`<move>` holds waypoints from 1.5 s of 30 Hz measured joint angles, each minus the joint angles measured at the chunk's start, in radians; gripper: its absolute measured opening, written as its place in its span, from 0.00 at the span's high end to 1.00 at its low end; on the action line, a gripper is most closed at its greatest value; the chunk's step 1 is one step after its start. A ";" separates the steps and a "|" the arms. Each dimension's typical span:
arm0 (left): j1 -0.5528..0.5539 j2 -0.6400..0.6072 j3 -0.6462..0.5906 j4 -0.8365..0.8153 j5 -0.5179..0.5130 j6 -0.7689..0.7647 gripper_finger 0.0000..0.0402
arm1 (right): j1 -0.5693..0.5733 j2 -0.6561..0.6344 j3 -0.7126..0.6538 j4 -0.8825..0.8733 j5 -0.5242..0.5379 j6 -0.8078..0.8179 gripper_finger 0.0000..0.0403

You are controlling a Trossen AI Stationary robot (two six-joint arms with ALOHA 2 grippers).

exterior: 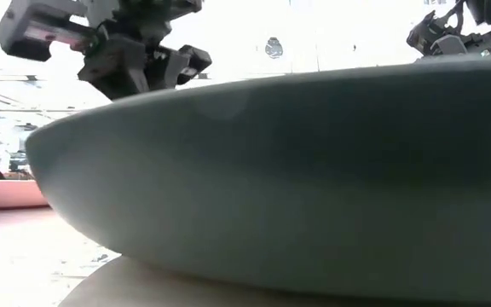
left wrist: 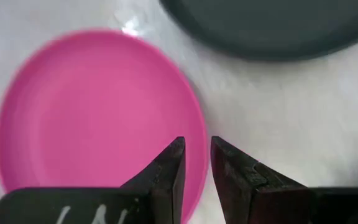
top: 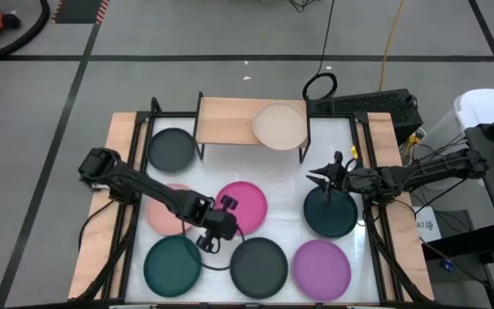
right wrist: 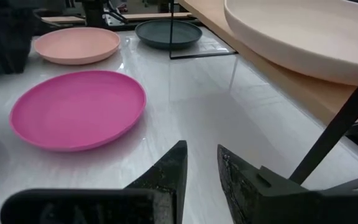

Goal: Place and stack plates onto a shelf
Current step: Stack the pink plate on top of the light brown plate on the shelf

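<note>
One beige plate (top: 280,125) is seen on the right part of the shelf (top: 225,121), while the other plates are spread over the white tabletop (top: 286,180). The left claw (top: 215,230) is held just above the edge of the magenta plate (top: 245,204), its fingers a little apart and empty. The right claw (top: 322,178) is found over the tabletop beside a dark teal plate (top: 330,213), also slightly apart and holding nothing.

White table (top: 286,176) with wooden side edges; grey floor (top: 187,34) marked with black tape lines; orange vacuum body with black hose (top: 7,21), far left corner; black cable loop (top: 320,86) and yellow cable (top: 388,47); black keyboard (top: 371,105); white bin (top: 483,112), right.
</note>
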 joint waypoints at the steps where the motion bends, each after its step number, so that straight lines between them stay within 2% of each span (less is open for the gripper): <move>1: 0.000 0.009 0.000 0.004 0.000 -0.008 0.79 | 0.000 0.000 0.000 0.000 0.000 0.002 0.82; 13: -0.005 0.114 0.001 -0.003 0.051 -0.001 0.79 | 0.000 0.000 0.000 0.001 -0.003 0.003 0.82; 20: 0.017 0.114 0.001 0.000 -0.070 0.010 0.80 | 0.000 0.000 0.000 0.001 -0.004 0.008 0.82; 30: 0.025 0.114 0.000 0.009 -0.073 0.013 0.80 | 0.000 0.000 0.000 0.001 -0.031 0.022 0.82; 35: 0.025 0.113 -0.054 0.067 -0.075 0.003 0.80 | 0.001 0.000 0.000 0.001 -0.031 0.022 0.82; 45: 0.024 0.113 -0.108 0.118 -0.276 0.040 0.80 | 0.000 0.000 0.000 0.005 -0.031 0.022 0.82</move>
